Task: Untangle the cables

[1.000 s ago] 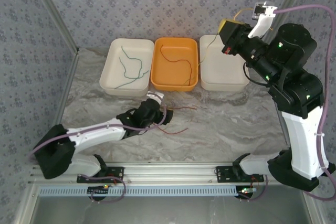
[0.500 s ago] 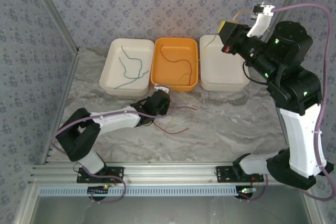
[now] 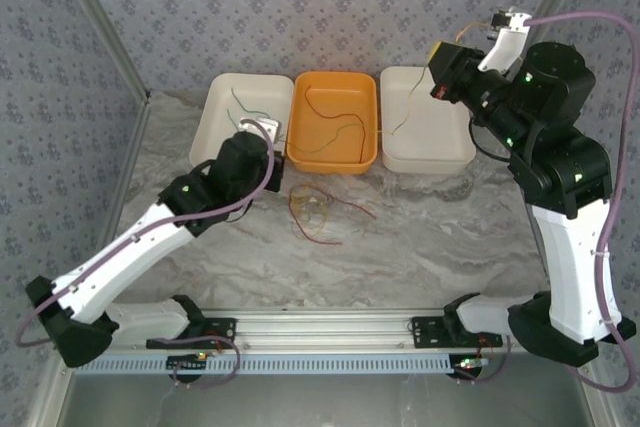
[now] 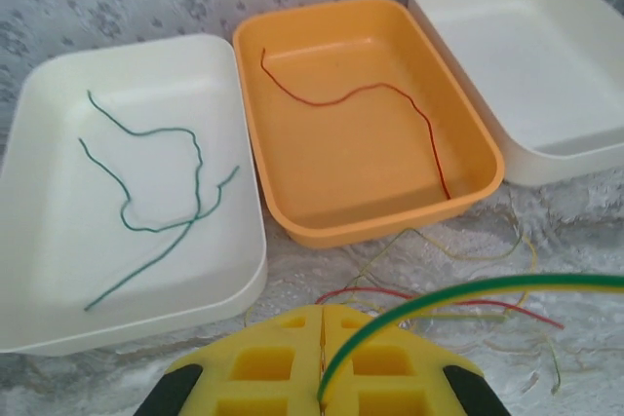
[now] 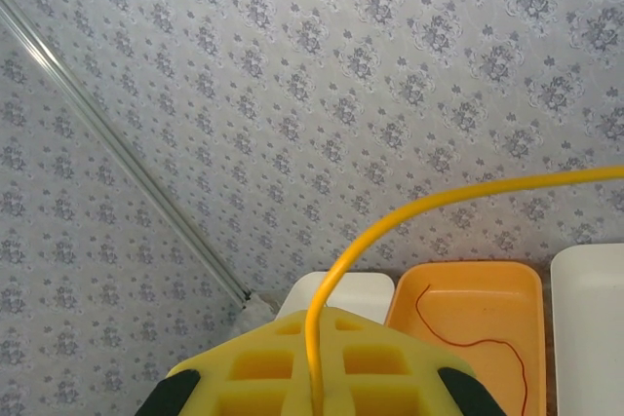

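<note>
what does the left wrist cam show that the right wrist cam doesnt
Left wrist: the left claw pinching a green cable, two more green cables lying in a white tray, a loose tangle on the table. Right wrist: the right claw pinching a yellow cable, against the patterned wall. Both: the orange tray with its red cable.

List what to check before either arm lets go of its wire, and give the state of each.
1. Is the left gripper shut on the green wire? Ok.
2. Is the right gripper shut on the yellow wire? Ok.
3. Is the green wire free of the pile on the table? Cannot tell; it runs out of the wrist view.
4. Does the right white tray hold no other colour? Ok.
5. Is the pile sorted? Not ok; red and yellow strands lie tangled there.
</note>
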Available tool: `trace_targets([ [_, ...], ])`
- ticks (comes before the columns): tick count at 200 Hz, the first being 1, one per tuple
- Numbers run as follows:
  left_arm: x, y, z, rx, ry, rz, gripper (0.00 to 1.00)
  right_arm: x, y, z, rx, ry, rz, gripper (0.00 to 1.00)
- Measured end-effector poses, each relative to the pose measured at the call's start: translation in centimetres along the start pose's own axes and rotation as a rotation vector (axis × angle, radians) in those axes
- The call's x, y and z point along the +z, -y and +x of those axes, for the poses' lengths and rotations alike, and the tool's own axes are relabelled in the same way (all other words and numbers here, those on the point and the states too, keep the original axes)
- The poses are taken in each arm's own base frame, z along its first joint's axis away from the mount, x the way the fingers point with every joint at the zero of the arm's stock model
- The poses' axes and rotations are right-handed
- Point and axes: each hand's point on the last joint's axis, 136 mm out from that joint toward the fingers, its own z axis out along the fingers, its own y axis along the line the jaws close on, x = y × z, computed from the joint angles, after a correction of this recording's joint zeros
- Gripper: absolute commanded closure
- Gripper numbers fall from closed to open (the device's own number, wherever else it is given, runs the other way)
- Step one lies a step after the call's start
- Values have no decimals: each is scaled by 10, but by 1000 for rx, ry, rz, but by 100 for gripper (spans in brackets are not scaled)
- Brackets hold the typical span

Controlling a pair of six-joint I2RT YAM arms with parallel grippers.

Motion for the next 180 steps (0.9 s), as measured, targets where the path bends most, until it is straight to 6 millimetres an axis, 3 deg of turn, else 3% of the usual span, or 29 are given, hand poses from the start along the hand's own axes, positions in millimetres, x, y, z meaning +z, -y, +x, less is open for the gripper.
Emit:
trace_targets([
  [29, 19, -13, 9, 8, -80, -66, 100, 4, 6, 13, 1, -24, 11, 100],
  [50, 42, -4, 41, 38, -187, -69, 100, 6, 11, 18, 1, -35, 23, 100],
  [79, 41, 2, 73, 43, -274, -28, 100, 7, 19, 13, 4, -20, 41, 100],
  [107, 35, 25, 97, 69, -326, 60, 100, 6, 25, -6, 7, 49, 49, 100],
  [146, 35, 79, 160, 164, -462, 178, 100, -1, 30, -38, 2, 170, 55, 100],
  [180, 43, 95, 195, 205, -554, 180, 100, -19, 36, -72, -8, 273, 87, 100],
])
